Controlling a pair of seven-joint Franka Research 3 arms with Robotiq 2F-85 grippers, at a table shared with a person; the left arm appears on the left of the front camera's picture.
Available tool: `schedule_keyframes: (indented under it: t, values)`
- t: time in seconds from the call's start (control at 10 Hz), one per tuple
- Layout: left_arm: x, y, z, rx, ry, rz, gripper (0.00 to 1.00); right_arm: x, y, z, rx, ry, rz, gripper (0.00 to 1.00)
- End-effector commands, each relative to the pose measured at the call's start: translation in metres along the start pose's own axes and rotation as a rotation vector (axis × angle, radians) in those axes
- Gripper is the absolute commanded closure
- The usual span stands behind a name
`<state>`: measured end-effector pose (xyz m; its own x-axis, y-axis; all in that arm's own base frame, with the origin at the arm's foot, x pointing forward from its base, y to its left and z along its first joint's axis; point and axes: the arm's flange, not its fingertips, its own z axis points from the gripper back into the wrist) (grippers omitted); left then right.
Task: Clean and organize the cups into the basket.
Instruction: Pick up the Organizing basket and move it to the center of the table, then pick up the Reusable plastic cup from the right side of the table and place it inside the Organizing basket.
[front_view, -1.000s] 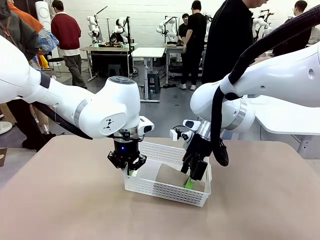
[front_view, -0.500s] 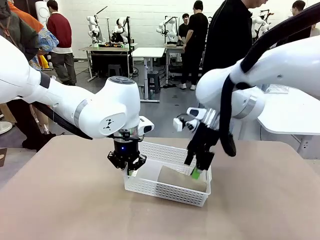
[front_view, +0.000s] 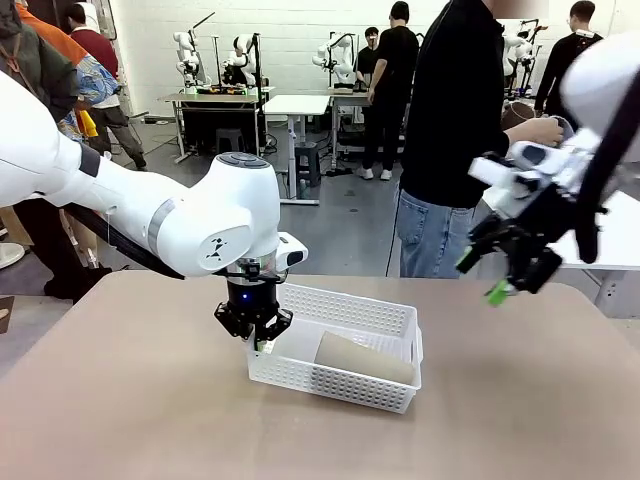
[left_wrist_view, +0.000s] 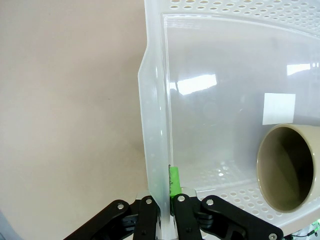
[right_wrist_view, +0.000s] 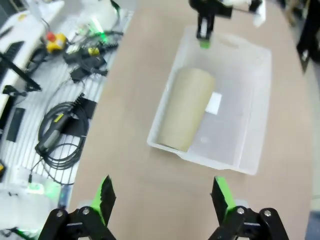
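1 tan cup (front_view: 365, 358) lies on its side in the white basket (front_view: 345, 298), its wide mouth toward the basket's left end. The left gripper (front_view: 256, 336) is pressed together on that end's wall, 1 finger inside and 1 outside. The right gripper (front_view: 484, 276) hangs above the table (front_view: 120, 400), right of the basket, its jaws spread and holding nothing.

In basket (front_view: 345, 297): cup (front_view: 365, 358) on its side, right half. On its left wall: left gripper (front_view: 258, 342). Well right, above table (front_view: 140, 420): right gripper (front_view: 481, 279).
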<state>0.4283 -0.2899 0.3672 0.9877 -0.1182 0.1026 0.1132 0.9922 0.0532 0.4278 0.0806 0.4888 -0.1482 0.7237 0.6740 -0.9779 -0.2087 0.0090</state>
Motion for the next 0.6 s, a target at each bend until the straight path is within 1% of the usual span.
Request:
schedule_keyframes:
  t: [0.0, 0.1, 0.2, 0.3, 0.5]
  values:
    - [-0.003, 0.001, 0.001, -0.005, -0.009, -0.007, 1.00, -0.049, 0.005, 0.009, 0.046, -0.190, 0.109, 0.00]
    - [-0.003, 0.001, 0.001, -0.005, -0.009, -0.007, 1.00, -0.075, 0.007, 0.015, 0.048, -0.259, 0.122, 0.00]
    - [-0.003, 0.001, 0.001, -0.005, -0.009, -0.007, 1.00, -0.102, 0.012, 0.021, 0.015, -0.327, 0.147, 0.00]
    - [-0.003, 0.001, 0.001, -0.005, -0.009, -0.007, 1.00, -0.129, 0.018, 0.025, -0.034, -0.369, 0.129, 0.00]
    - [-0.003, 0.001, 0.001, -0.005, -0.009, -0.007, 1.00, -0.184, 0.033, 0.025, -0.117, -0.465, 0.013, 0.00]
